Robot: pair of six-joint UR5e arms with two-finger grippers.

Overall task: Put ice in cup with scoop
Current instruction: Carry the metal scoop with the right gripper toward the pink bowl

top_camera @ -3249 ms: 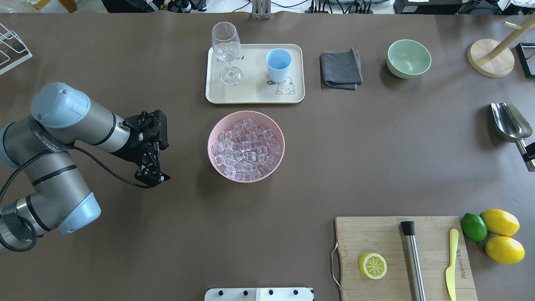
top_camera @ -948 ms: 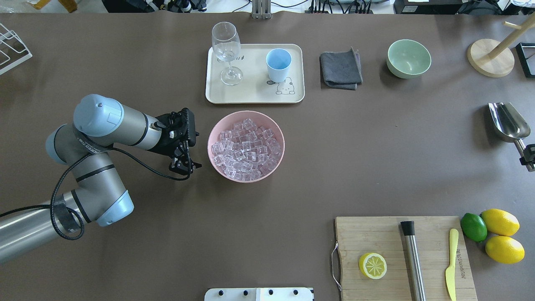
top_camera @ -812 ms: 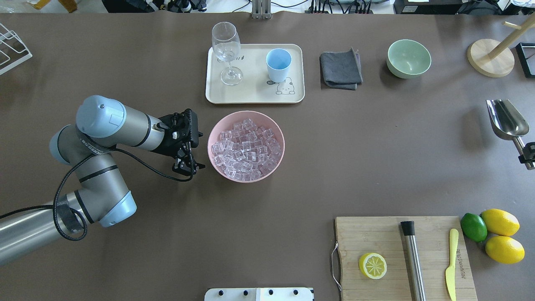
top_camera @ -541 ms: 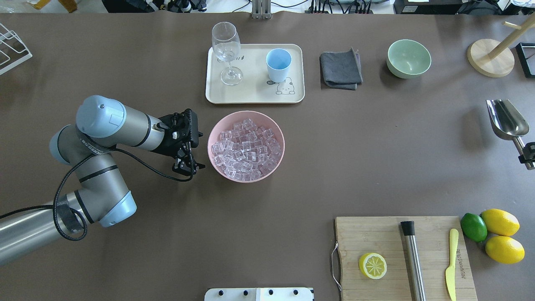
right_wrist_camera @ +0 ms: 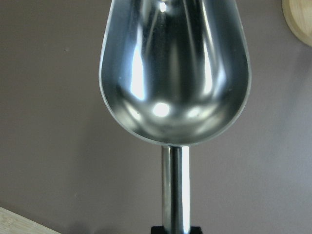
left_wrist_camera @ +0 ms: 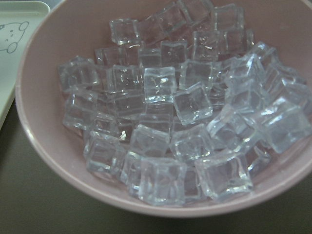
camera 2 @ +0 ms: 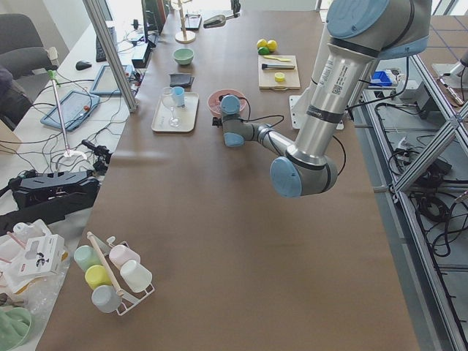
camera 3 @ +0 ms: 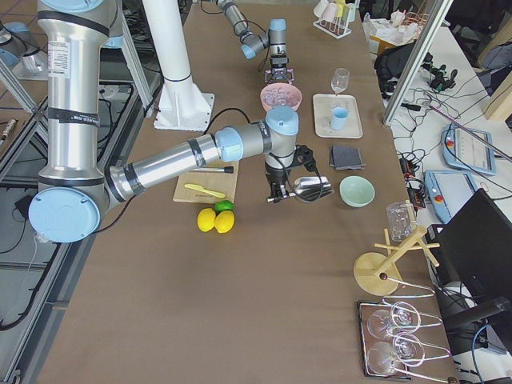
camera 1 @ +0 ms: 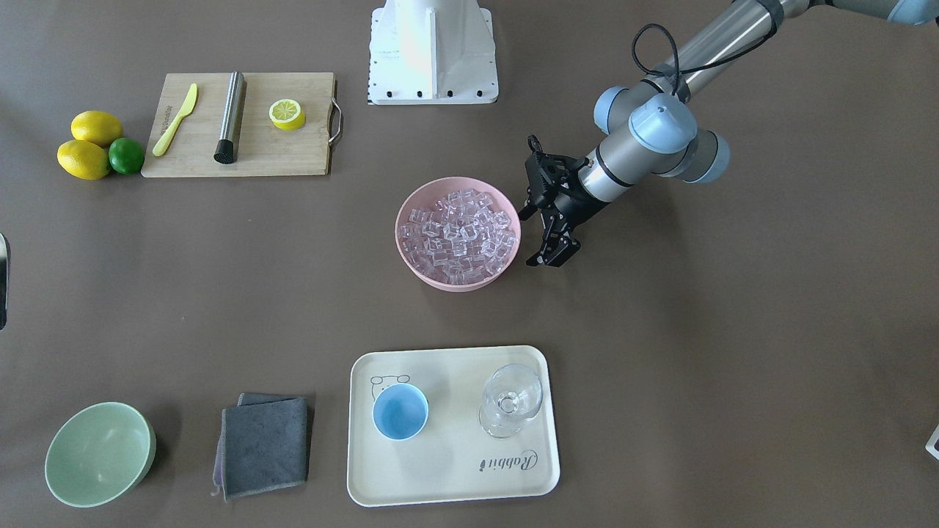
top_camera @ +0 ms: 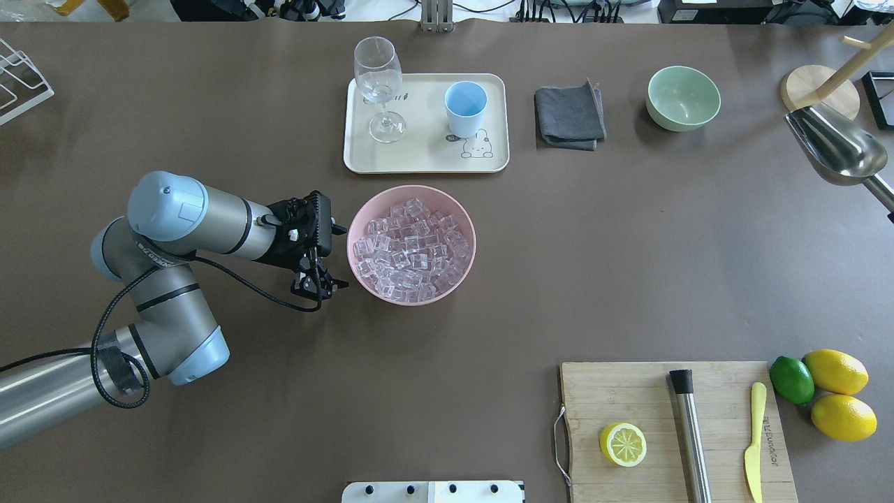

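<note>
The steel scoop (top_camera: 834, 148) hangs above the table at the far right, trough open upward and empty (right_wrist_camera: 174, 73). My right gripper (right_wrist_camera: 175, 229) is shut on its handle; in the overhead view it is beyond the right edge. The ice (top_camera: 412, 248) fills a pink bowl (top_camera: 353, 230) at the table's middle and shows close up in the left wrist view (left_wrist_camera: 170, 122). My left gripper (top_camera: 321, 286) is open and empty, low beside the bowl's left rim. The light blue cup (top_camera: 465, 105) stands empty on a cream tray (top_camera: 419, 157) behind the bowl.
A stemmed glass (top_camera: 378, 77) stands on the tray left of the cup. A grey cloth (top_camera: 569, 115) and a green bowl (top_camera: 682, 98) lie to the right. A wooden stand (top_camera: 817, 87) is behind the scoop. A cutting board (top_camera: 642, 398) with a rod and knife is near right.
My left arm swung right and its gripper came down beside the pink bowl. In the last half second my right gripper lifted the scoop and carried it toward the table's far side.
</note>
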